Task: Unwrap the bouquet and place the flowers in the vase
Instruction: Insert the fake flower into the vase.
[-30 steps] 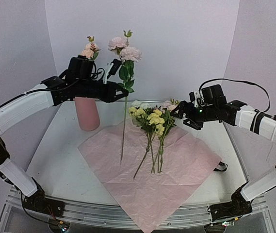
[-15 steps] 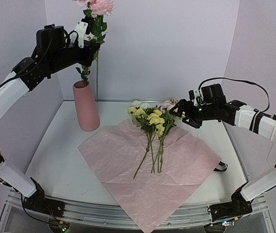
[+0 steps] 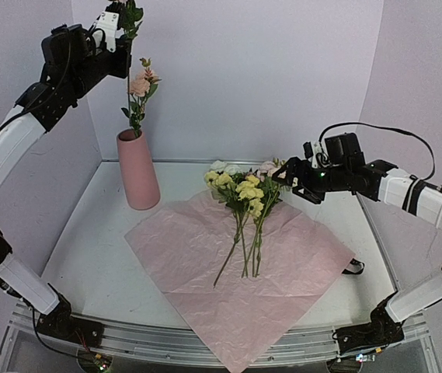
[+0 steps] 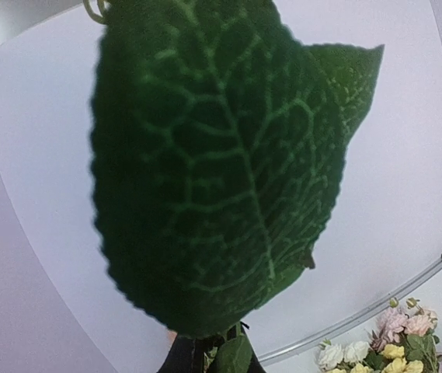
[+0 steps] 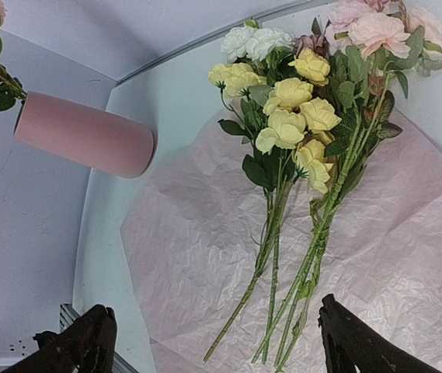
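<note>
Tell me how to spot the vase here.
Find the crinkled pink paper sheet spread on the white table. Just past its far-left edge stands the vase. It is the only upright thing there: a smooth salmon cylinder with a pink bloom above its mouth.

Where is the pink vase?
Top view: the vase stands upright at far left, beside the pink paper, under the flower in the left gripper.

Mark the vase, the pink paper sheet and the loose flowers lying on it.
vase [image 3: 140, 177]: top external view, middle of its body.
pink paper sheet [image 3: 228, 318]: top external view, bare near corner.
loose flowers [image 3: 245, 191]: top external view, yellow blooms.
</note>
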Tool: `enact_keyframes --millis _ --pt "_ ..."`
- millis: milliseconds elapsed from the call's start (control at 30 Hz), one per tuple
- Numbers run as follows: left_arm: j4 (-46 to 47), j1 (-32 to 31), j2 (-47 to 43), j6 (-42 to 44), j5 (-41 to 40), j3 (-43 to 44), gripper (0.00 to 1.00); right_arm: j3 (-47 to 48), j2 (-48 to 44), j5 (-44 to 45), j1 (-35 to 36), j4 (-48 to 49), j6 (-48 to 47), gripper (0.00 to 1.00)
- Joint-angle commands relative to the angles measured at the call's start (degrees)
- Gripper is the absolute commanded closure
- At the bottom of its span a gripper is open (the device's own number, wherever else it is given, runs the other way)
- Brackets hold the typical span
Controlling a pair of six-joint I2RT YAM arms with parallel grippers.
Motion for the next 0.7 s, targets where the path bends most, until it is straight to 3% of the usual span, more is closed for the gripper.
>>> enact_keyframes --millis 0,300,667 --pt "6.7 2.5 0.1 0.3 -1.2 1.7 1.00 2.4 -2.1 -1.6 0.3 0.3 -1.7 0.09" --pt "8.1 4.5 0.6 -5.2 0.3 -0.1 1.00 3.7 -1.9 -2.3 0.3 -0.8 -3.0 0.09" --pt "10.6 5.6 -1.6 -8.4 -1.1 -9.6 1.00 5.2 -1.2 -3.2 0.2 -1.7 -4.2 0.08"
